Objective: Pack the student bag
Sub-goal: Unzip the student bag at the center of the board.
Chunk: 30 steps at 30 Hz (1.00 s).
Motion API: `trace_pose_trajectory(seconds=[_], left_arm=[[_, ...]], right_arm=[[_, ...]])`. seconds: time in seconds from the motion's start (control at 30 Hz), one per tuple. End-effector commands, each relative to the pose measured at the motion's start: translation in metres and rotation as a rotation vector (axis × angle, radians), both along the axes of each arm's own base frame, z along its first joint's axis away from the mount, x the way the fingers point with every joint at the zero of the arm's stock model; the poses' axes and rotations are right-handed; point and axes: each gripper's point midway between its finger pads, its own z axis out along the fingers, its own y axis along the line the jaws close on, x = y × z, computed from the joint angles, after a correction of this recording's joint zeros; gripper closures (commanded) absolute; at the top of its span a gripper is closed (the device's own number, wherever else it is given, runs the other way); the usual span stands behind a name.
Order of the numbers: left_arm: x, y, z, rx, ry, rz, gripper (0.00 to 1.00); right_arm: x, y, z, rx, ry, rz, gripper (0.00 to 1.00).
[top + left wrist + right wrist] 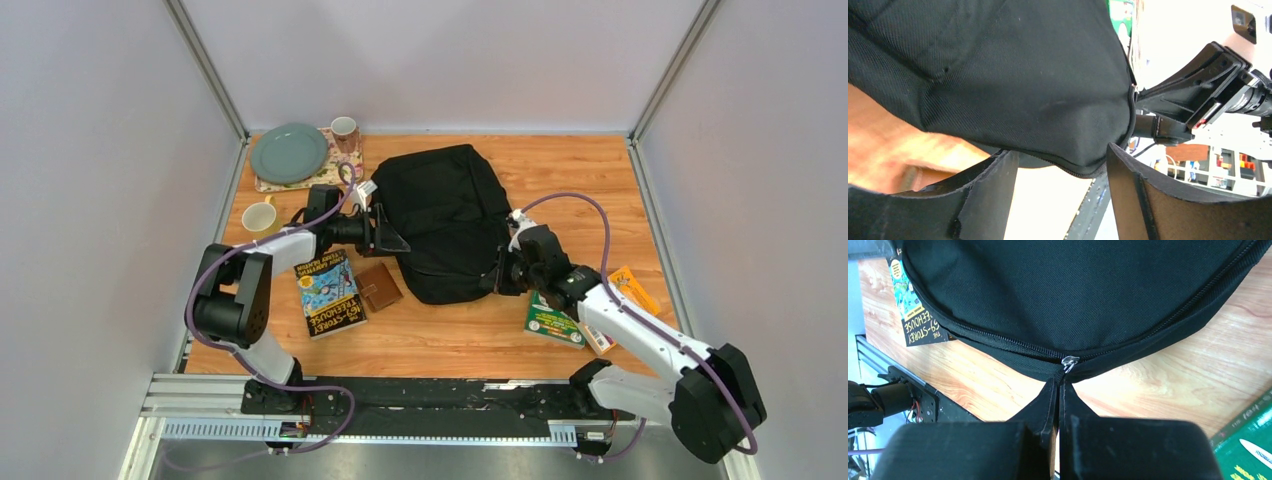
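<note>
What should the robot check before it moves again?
1. Right gripper pinching the small silver zip pull: ok.
2. Large black fabric backpack unzipped: not ok, zip closed.
3. Left gripper holding the backpack: cannot tell, jaws apart around its edge.
4. Colourful paperback book and small brown leather wallet lying beside the backpack, ready: ok.

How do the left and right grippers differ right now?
The left gripper is open wide around a bulge of the bag; the right gripper is shut, pinching the zipper pull. The left is at the bag's left side, the right at its right side. Both touch the bag.
</note>
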Motion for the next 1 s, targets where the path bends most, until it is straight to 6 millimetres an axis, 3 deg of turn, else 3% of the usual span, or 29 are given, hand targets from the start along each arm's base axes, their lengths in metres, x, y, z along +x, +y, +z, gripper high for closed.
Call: trace_pose_trajectory(seconds=[0.0, 0.23, 0.37, 0.5, 0.53, 0.67, 0.77, 0.97], left_arm=[[-0.009, -0.006, 0.025, -0.018, -0.105, 0.005, 0.25], [-0.010, 0.007, 0.036, 0.098, -0.134, 0.120, 0.22], [-0.035, 0.009, 0.033, 0.103, -0.101, 0.206, 0.22], [-0.056, -0.001, 0.022, 0.137, -0.071, 0.268, 0.21], [-0.068, -0.011, 0.020, 0.133, -0.067, 0.242, 0.21], [-0.100, -0.023, 0.006, 0.070, 0.011, 0.262, 0.21], [-0.109, -0.030, 0.010, 0.001, 0.062, 0.289, 0.20], [-0.103, -0.031, 0.002, -0.025, 0.120, 0.422, 0.20]], right_arm=[[0.002, -0.010, 0.015, -0.006, -0.053, -0.075, 1.00], [0.002, -0.006, 0.013, 0.026, -0.044, -0.157, 1.00], [-0.003, 0.006, 0.011, 0.048, -0.038, -0.208, 1.00], [-0.003, 0.018, 0.001, 0.056, -0.011, -0.214, 1.00], [-0.003, 0.021, 0.000, 0.062, -0.004, -0.204, 1.00], [-0.005, 0.037, 0.009, 0.080, -0.024, -0.127, 1.00], [-0.004, 0.038, 0.008, 0.058, -0.023, -0.115, 1.00], [-0.012, 0.049, 0.009, 0.066, -0.018, -0.052, 1.00]])
